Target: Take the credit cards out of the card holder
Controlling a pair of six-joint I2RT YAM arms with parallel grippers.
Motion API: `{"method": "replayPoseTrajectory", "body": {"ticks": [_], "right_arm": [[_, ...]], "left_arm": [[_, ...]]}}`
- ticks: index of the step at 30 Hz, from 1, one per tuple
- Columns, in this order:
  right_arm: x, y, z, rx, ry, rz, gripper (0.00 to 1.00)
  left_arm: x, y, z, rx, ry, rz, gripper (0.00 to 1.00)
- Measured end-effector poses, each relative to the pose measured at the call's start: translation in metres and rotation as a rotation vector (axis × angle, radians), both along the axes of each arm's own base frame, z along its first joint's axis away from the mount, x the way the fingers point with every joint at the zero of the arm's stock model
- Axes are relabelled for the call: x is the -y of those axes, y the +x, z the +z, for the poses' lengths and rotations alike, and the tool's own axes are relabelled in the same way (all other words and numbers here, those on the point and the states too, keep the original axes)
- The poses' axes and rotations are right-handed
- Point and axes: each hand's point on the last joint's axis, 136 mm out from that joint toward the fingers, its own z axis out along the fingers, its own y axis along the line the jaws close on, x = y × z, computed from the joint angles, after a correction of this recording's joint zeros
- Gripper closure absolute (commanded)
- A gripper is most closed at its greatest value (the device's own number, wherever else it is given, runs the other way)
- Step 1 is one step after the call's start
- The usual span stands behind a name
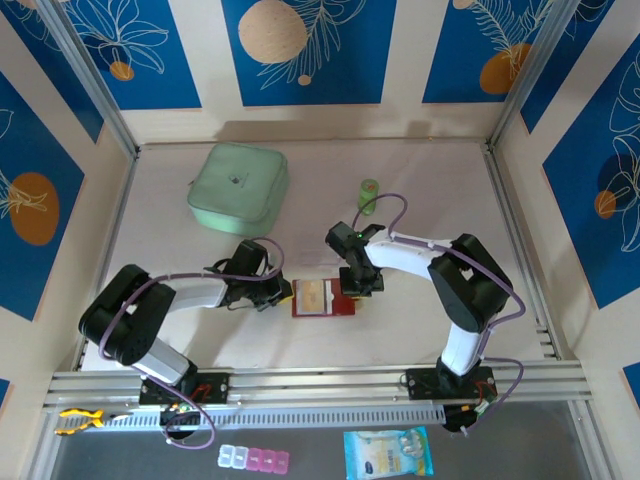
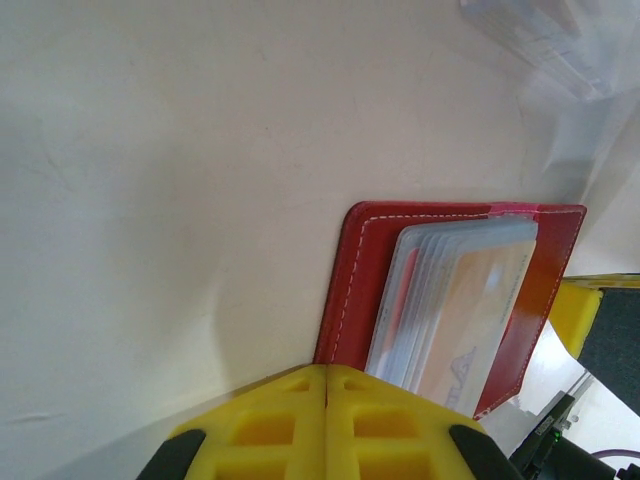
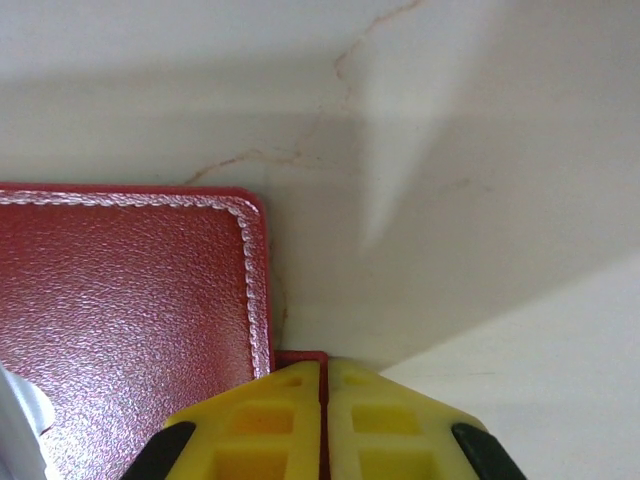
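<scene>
Viewing remotely, I see a pale table (image 1: pixel 420 330) walled by blue leaf-patterned panels (image 1: pixel 310 40). The card holder (image 1: pixel 322 298) lies open at centre, credit cards (image 2: pixel 470 300) inside. The left gripper (image 2: pixel 327 385) has its jaws pressed together at the holder's edge; the right gripper (image 3: pixel 325 375) pinches its red tab (image 3: pixel 300 357).

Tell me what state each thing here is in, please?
card holder: open, lying flat.
credit cards: tucked in its clear pockets.
left gripper: shut, tips at the holder's edge.
right gripper: shut, apparently pinching the holder's red tab.
green pouch: closed.
</scene>
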Motion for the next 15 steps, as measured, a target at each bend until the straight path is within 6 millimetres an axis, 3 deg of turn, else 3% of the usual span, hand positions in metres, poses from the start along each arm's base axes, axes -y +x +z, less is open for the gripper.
{"method": "replayPoseTrajectory", "body": {"ticks": [11,15], "right_arm": [[0.005,0.001,0.001,0.015,-0.033,0.006,0.78],[0.008,0.001,0.012,0.034,-0.035,0.010,0.71]], "left_arm": [[0.000,0.001,0.000,0.000,0.000,0.001,1.00],[0.000,0.001,0.001,0.002,0.002,0.002,1.00]]}}
